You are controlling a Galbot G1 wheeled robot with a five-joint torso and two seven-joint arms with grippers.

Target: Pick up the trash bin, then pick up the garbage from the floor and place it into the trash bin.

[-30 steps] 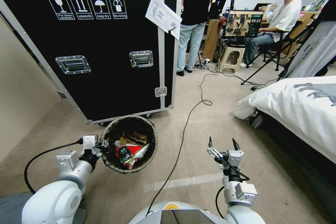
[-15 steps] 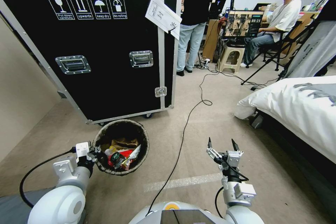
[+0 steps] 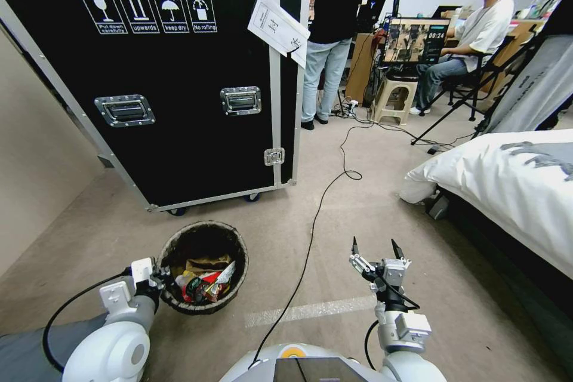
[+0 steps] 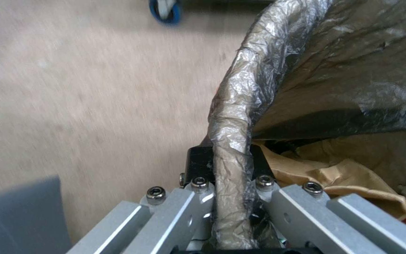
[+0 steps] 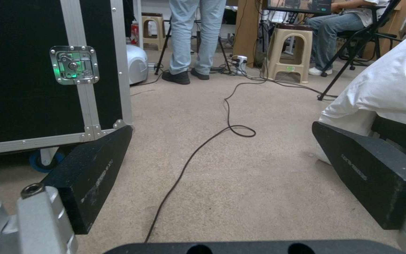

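While left pincer (image 3: pixel 160 276) clamps the trash bin (image 3: pixel 230 250) rim | right pincer (image 3: pixel 374 249) wide open, empty, beside it.

The left tool (image 3: pixel 160 277) draws the trash bin (image 3: pixel 203 265) nearer the robot, away from the black case (image 3: pixel 179 71).

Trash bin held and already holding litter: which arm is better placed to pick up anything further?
Probably the right. The right gripper hangs open and empty above the floor, while the left gripper is clamped on the trash bin rim.
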